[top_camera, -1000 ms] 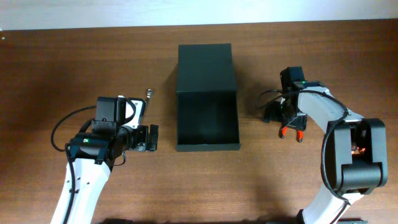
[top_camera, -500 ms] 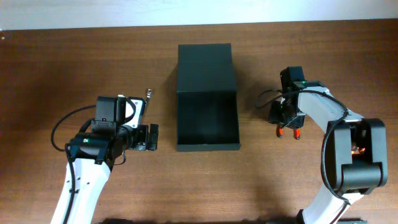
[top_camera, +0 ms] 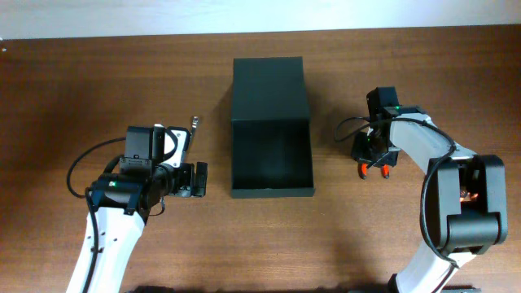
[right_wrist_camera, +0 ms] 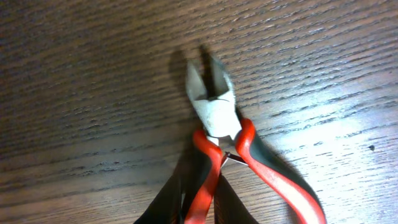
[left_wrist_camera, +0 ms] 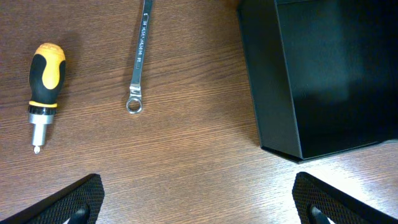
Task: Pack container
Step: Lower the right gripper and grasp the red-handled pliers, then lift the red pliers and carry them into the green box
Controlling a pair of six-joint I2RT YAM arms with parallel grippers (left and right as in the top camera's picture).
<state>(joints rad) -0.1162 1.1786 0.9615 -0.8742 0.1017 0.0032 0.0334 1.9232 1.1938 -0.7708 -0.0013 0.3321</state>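
The dark green container (top_camera: 271,159) stands open mid-table, its flap lid (top_camera: 271,88) laid back on the far side. In the left wrist view its corner (left_wrist_camera: 323,74) fills the upper right. To its right lie red-handled pliers (top_camera: 374,168) on the wood. My right gripper (top_camera: 374,156) is down over them. In the right wrist view the grey pliers head (right_wrist_camera: 211,99) points away, and my right gripper (right_wrist_camera: 202,202) is shut on the left handle, with the other handle (right_wrist_camera: 280,180) outside the fingers. My left gripper (top_camera: 195,180) stands open left of the container, nothing between its fingertips (left_wrist_camera: 81,199).
An orange-and-black screwdriver (left_wrist_camera: 43,78) and a slim steel wrench (left_wrist_camera: 140,56) lie on the wood ahead of my left gripper. The wrench's end (top_camera: 195,122) shows beside the left arm in the overhead view. The table's far edge meets a pale wall.
My right gripper has closed on the pliers, whose red handles have shifted a little towards the container. The left arm has not moved.
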